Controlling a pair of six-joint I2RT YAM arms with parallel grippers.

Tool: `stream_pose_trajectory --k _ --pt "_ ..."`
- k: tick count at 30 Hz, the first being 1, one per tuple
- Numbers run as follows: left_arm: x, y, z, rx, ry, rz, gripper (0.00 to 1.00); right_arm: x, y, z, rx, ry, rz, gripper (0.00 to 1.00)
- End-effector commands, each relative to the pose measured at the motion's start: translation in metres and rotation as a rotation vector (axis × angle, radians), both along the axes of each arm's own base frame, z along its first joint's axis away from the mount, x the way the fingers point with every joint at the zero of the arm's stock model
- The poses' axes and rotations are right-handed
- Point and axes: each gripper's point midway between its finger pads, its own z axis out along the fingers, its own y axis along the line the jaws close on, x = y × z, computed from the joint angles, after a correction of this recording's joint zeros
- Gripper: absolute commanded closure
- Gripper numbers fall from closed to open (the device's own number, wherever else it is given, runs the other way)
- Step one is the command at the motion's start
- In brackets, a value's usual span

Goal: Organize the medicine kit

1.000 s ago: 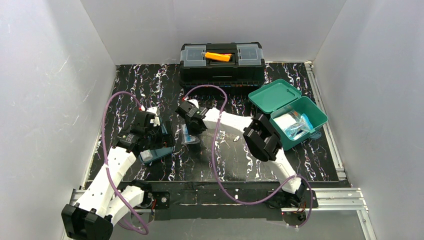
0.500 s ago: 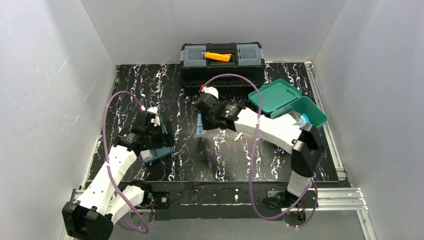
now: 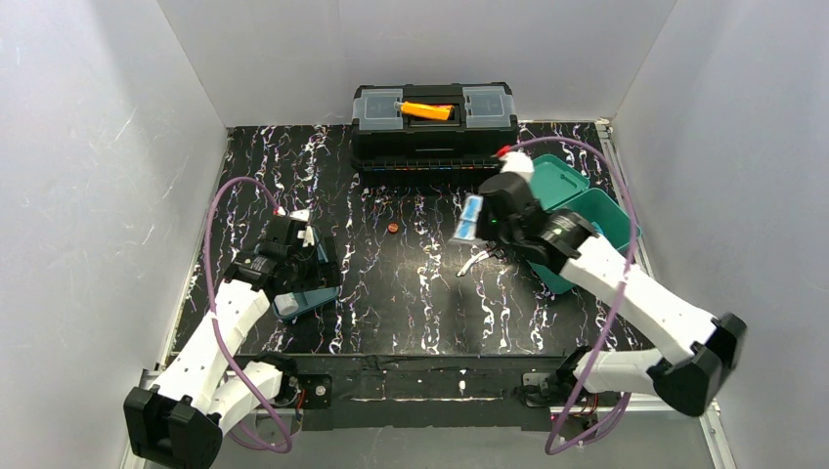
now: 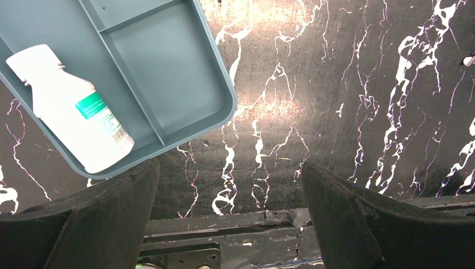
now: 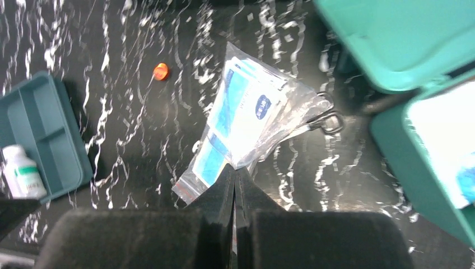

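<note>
The right pincer [image 5: 235, 171] is pinching a clear bag of blue packets [image 5: 246, 120] by one edge, keeping its bulk free for a likely drop into the open medicine kit [image 3: 565, 186], which is sitting at the right rear of the tabletop [image 3: 411, 303]. The left pincer [image 4: 229, 175] is hovering wide apart and empty just beside the divider tray [image 4: 145, 61], leaving the middle open.

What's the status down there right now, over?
Left gripper open, empty, beside tray holding bottle. Right gripper shut on packet bag, near open medicine kit. Scissors lie on table beneath bag.
</note>
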Motion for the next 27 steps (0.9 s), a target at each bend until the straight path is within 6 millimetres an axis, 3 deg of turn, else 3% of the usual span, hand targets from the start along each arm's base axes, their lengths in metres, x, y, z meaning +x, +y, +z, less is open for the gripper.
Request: stream_pose_trajectory --k 1,7,13,18,27 --pt "0.000 0.000 0.005 0.005 0.006 -0.005 0.02 0.005 -0.057 0.014 -0.003 -0.049 -0.132 0.99" --pt "-0.001 -0.002 0.004 -0.002 0.012 -0.012 0.02 0.002 -0.119 0.026 0.001 -0.085 -0.265 0.99" --pt "-0.001 -0.003 0.003 -0.007 0.017 -0.017 0.02 0.003 -0.159 0.027 -0.004 -0.088 -0.365 0.99" --pt "0.000 -0.004 0.004 -0.010 0.015 -0.017 0.02 0.008 -0.181 0.018 0.003 -0.065 -0.423 0.99" --pt "0.000 -0.004 0.004 -0.008 0.012 -0.021 0.02 0.023 -0.213 -0.021 0.022 0.015 -0.505 0.99"
